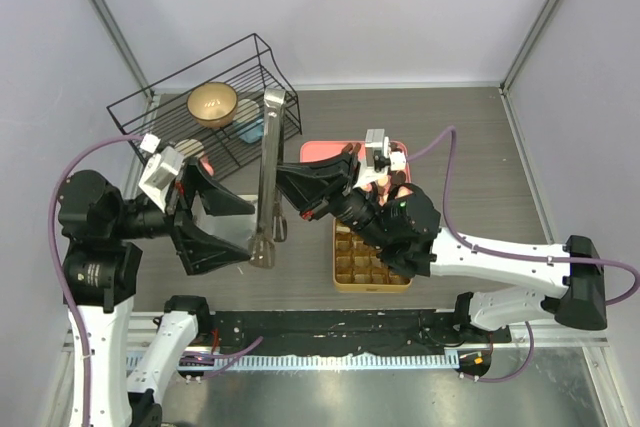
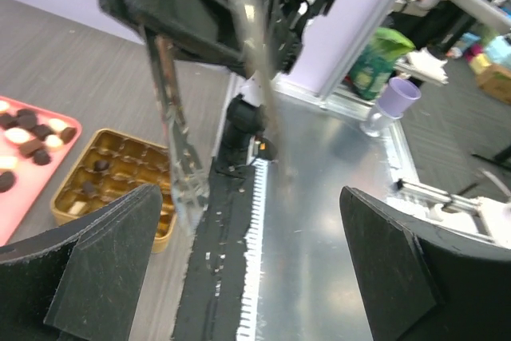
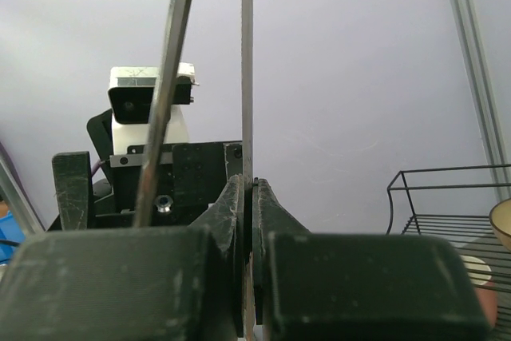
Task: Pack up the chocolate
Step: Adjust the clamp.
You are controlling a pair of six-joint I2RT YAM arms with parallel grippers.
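Small dark and cream-topped pieces of chocolate point(image 2: 32, 137) lie on a pink tray point(image 2: 12, 197), and a few sit in cells of the gold tin point(image 2: 112, 177). From above, the right arm covers most of the pink tray point(image 1: 318, 150) and the far part of the gold tin point(image 1: 372, 275). Long metal tongs point(image 1: 268, 177) hang upright over the table. My right gripper point(image 1: 284, 183) is shut on one blade of the tongs point(image 3: 246, 77); the other blade point(image 3: 164, 117) stands free. My left gripper point(image 2: 249, 196) is wide open beside the tongs point(image 2: 180, 149), holding nothing.
A black wire rack point(image 1: 215, 97) with a gold bowl point(image 1: 212, 103) stands at the back left, and its corner shows in the right wrist view point(image 3: 447, 197). The toothed rail point(image 2: 254, 221) runs along the table's near edge. A purple cup point(image 2: 395, 101) stands beyond the table.
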